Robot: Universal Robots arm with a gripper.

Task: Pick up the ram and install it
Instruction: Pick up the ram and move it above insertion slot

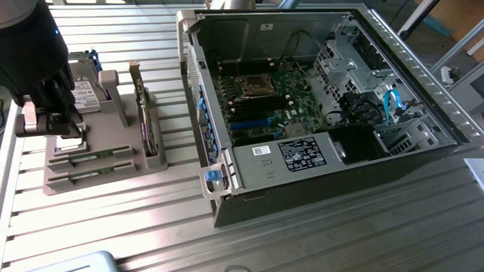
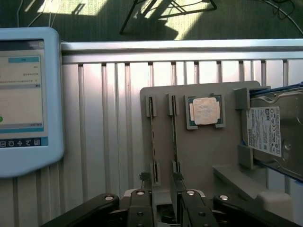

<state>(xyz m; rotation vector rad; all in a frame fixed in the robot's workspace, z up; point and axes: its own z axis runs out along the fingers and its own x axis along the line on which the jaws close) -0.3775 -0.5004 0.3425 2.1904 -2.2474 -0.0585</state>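
The ram (image 1: 94, 154) stands on edge in its slot in the gray holder (image 1: 98, 136), beside a 2nd stick (image 1: 90, 175), not lifted. The claw (image 1: 56, 127) hangs over the holder, spread and empty. The computer case (image 1: 226, 39) lies open on the worktop (image 1: 340, 226); pickup and installing remain.

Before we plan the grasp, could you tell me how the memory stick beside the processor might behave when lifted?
The memory stick is thin and narrow, so probably light and stiff. It stands on edge in a slot of the gray holder, so it may bind or tip if pulled crookedly.
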